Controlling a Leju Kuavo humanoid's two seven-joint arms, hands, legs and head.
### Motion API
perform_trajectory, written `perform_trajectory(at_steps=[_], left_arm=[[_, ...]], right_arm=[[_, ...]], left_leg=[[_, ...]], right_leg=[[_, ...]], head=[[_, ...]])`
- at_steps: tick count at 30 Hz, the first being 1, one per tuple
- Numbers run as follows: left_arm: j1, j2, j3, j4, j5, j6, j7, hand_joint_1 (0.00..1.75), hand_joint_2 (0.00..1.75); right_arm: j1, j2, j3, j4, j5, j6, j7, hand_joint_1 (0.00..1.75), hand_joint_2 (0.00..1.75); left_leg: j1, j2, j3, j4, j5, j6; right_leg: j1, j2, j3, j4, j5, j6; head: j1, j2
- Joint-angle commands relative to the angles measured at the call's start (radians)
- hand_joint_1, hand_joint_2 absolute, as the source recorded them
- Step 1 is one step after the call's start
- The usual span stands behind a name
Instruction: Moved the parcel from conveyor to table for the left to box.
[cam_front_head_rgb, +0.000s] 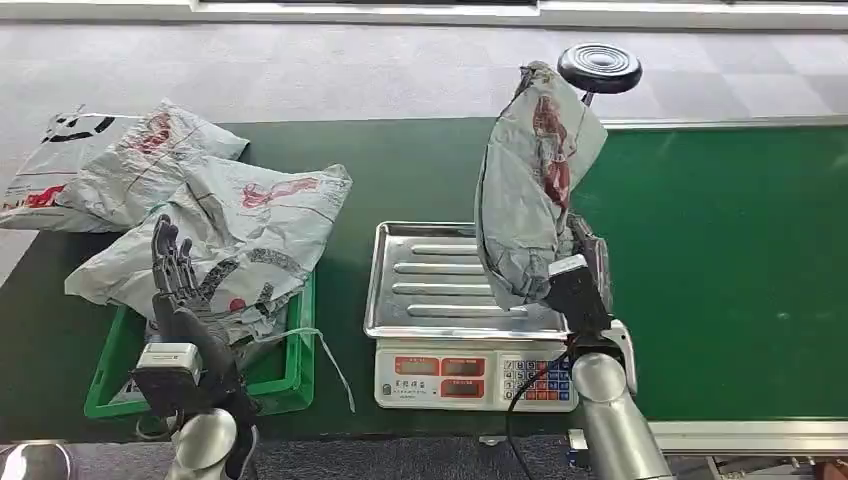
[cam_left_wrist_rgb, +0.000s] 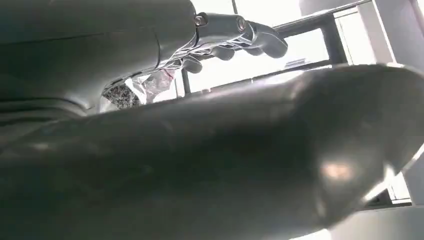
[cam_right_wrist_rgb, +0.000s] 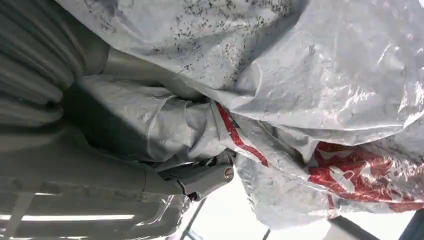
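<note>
Hanging upright above the steel scale tray, the grey parcel is clasped by the right hand, fingers wrapped into its plastic. The left hand hovers over bagged parcels in the green crate, fingers released and spread.

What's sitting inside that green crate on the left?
A pile of grey parcels lies on the green crate and spills over its rim; the left hand is raised in front of it. Whatever lies beneath the parcels is covered.
</note>
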Motion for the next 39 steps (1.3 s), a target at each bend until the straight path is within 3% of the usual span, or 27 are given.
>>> perform_trajectory(at_steps=[1,13,16,18,19,20,29,35,36,39], left_arm=[[-0.022,0.003,-0.019,0.044,-0.009,-0.003,0.017,0.0,0.0],[-0.022,-0.009,-0.014,0.035,-0.029,-0.021,0.028,0.0,0.0],[-0.004,-0.003,-0.013,0.012,-0.044,-0.024,0.044,0.0,0.0],[0.013,-0.001,-0.009,-0.009,-0.057,-0.027,0.058,0.0,0.0],[0.016,-0.001,-0.007,-0.014,-0.06,-0.028,0.061,0.0,0.0],[0.021,0.0,-0.007,-0.02,-0.064,-0.03,0.064,0.0,0.0],[0.038,0.0,-0.007,-0.036,-0.083,-0.034,0.077,0.0,0.0],[0.047,-0.004,-0.01,-0.052,-0.137,-0.035,0.106,0.0,0.0],[0.048,-0.003,-0.012,-0.054,-0.158,-0.027,0.105,0.0,0.0],[0.054,-0.009,-0.006,-0.066,-0.193,0.005,0.091,0.0,0.0]], right_arm=[[-0.126,0.039,0.117,0.229,-0.034,0.045,-0.048,1.75,1.75],[-0.121,0.024,0.113,0.219,-0.031,0.087,-0.038,1.75,1.75],[-0.128,0.017,0.15,0.261,0.074,0.06,0.168,1.75,1.75],[-0.108,0.016,0.157,0.239,0.068,0.117,0.22,1.71,1.75],[-0.102,0.008,0.165,0.233,0.082,0.127,0.251,0.4,1.75],[-0.095,0.003,0.168,0.22,0.094,0.124,0.269,0.0,1.75],[-0.055,-0.013,0.17,0.14,0.127,0.124,0.327,0.0,1.75],[0.053,-0.044,0.179,-0.069,0.169,0.114,0.409,0.0,1.75],[0.076,-0.051,0.182,-0.118,0.176,0.12,0.419,0.0,0.0],[0.12,-0.063,0.177,-0.196,0.173,0.116,0.417,0.0,0.0]], left_leg=[[0.0,0.004,0.002,-0.001,0.0,0.002],[0.0,0.001,0.0,-0.001,0.0,0.003],[0.0,0.002,0.0,-0.001,0.0,0.002],[0.0,0.002,0.001,-0.002,0.0,0.002],[0.0,0.002,0.001,-0.001,0.0,0.002],[0.0,0.001,0.0,-0.001,0.0,0.002],[0.0,0.0,-0.001,-0.001,0.0,0.002],[0.0,-0.002,-0.001,-0.001,0.0,0.002],[0.0,-0.001,-0.002,0.0,0.0,0.002],[0.0,-0.001,-0.001,-0.001,-0.001,0.003]], right_leg=[[0.001,0.003,-0.001,-0.001,0.001,-0.003],[0.001,-0.001,-0.001,-0.002,0.001,-0.003],[0.001,0.0,-0.001,-0.002,0.001,-0.003],[0.001,0.001,-0.001,-0.002,0.001,-0.003],[0.001,0.0,-0.001,-0.002,0.0,-0.003],[0.001,0.0,-0.001,-0.001,0.0,-0.002],[0.001,-0.001,-0.001,-0.002,0.0,-0.002],[0.0,-0.003,-0.002,-0.002,-0.001,-0.002],[0.001,-0.003,-0.002,-0.001,-0.001,-0.002],[0.001,-0.003,-0.001,-0.002,-0.001,-0.003]], head=[[0.0,0.0],[0.0,0.0],[0.0,0.0],[0.0,0.0],[0.0,0.0],[0.0,0.0],[0.0,0.0],[0.0,0.0],[0.0,0.0],[0.0,0.0]])
